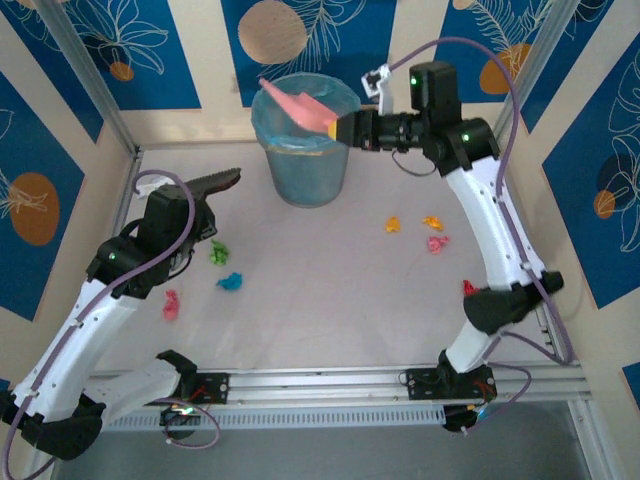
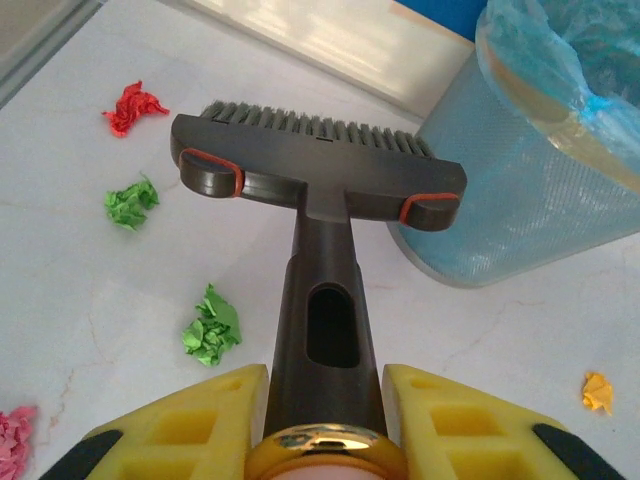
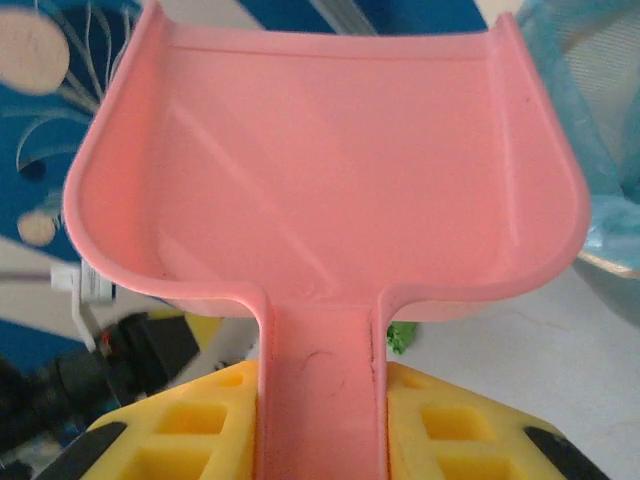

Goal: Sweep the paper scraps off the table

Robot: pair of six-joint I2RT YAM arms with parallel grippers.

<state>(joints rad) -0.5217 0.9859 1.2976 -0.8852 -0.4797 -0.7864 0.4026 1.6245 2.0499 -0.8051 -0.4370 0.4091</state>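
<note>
Paper scraps (image 1: 230, 282) loose on table (image 1: 330, 290); pink dustpan (image 1: 300, 103) over blue-lined bin (image 1: 305, 170).

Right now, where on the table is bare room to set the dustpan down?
Bare: the middle strip of the table, from the bin to the front rail. Crowded: paper scraps by the left arm, more scraps by the right arm.

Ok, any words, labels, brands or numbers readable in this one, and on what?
No readable text anywhere.
The white tag by the right arm: too blurred to tell if anything is printed on it.
The brush, dustpan and bin: no markings visible.
The paper scraps: plain colours, no print visible.
The wall panels: leaf and circle patterns, no words.
</note>
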